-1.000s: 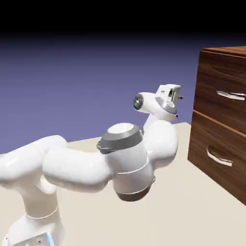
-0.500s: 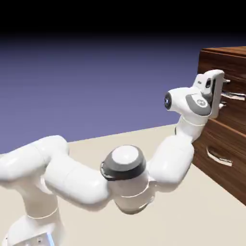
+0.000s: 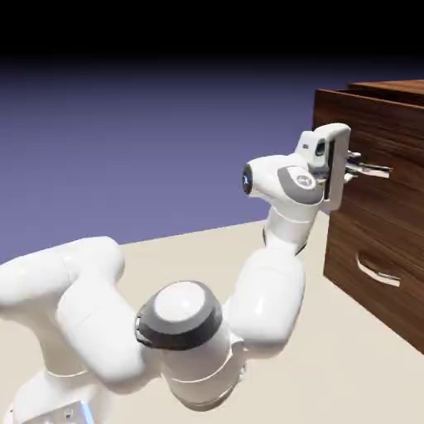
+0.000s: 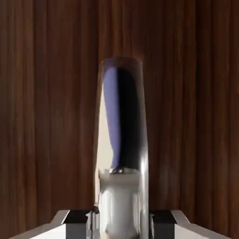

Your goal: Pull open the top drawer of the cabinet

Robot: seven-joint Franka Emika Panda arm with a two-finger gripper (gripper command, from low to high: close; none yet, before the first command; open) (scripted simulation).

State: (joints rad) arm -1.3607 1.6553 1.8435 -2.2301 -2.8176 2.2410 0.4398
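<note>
The dark brown cabinet (image 3: 396, 86) stands at the exterior view's right. Its top drawer (image 3: 377, 132) juts out a little past the lower front. My gripper (image 3: 354, 166) is shut on the top drawer's silver bar handle (image 3: 374, 171), with the hand pressed close to the drawer front. In the hand view the handle (image 4: 122, 140) runs upright through the middle as a shiny bar against the wood grain of the drawer front (image 4: 46, 116). It passes between my two grey fingertips (image 4: 77, 218), and my gripper (image 4: 120, 223) is closed around it.
The lower drawer (image 3: 364, 248) sits flush below, with its own silver handle (image 3: 378, 273). The beige table (image 3: 348, 364) stretches in front of the cabinet. My arm's big white links fill the lower left of the exterior view.
The hand reached the top handle, the jaws closed on it, and the drawer has since come out toward the exterior view's left with the hand.
</note>
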